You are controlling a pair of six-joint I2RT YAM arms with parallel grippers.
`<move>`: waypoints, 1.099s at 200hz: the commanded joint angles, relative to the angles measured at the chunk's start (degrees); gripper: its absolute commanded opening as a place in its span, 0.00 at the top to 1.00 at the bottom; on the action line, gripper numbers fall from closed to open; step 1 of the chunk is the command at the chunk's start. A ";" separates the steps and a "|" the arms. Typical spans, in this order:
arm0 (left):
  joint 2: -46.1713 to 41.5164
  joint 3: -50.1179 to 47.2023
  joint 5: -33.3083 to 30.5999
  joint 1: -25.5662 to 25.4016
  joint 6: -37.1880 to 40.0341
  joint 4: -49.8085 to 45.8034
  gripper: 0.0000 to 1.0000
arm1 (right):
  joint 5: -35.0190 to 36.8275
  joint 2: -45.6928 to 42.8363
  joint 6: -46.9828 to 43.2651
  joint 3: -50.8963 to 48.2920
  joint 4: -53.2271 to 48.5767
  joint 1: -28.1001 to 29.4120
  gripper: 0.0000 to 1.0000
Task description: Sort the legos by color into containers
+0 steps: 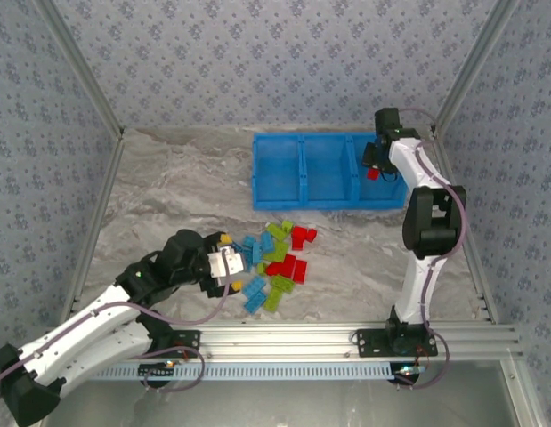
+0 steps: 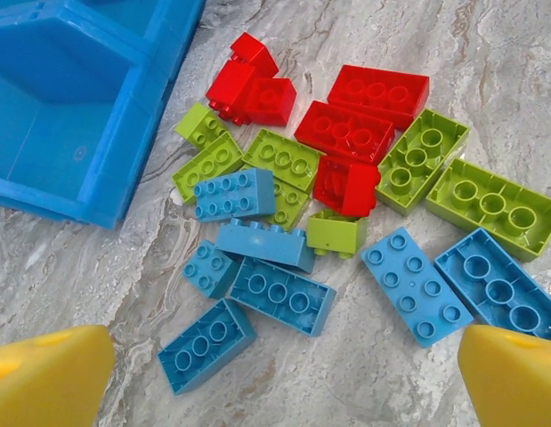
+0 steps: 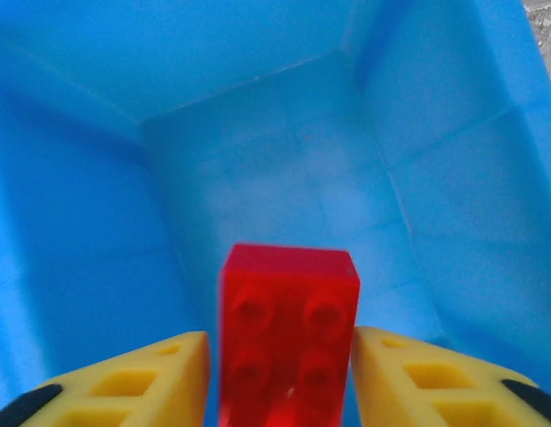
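Right gripper (image 1: 373, 162) hangs over the blue tray's (image 1: 257, 169) right-end compartment (image 3: 79, 222); left gripper (image 2: 282, 366), spread wide, hovers above the loose pile of legos (image 2: 277, 294) on the table (image 1: 168, 178). One red lego (image 3: 288, 334) sits between the right fingers; whether they clamp it, I cannot tell.

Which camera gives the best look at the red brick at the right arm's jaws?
Right wrist: the red brick sits large between the jaws, studs clearly visible. Top external shows it as a small red speck inside the tray.
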 commanded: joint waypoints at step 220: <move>31.94 14.32 -22.32 5.32 -105.56 -3.37 0.03 | -12.51 -56.24 9.33 -40.80 -17.41 44.81 0.00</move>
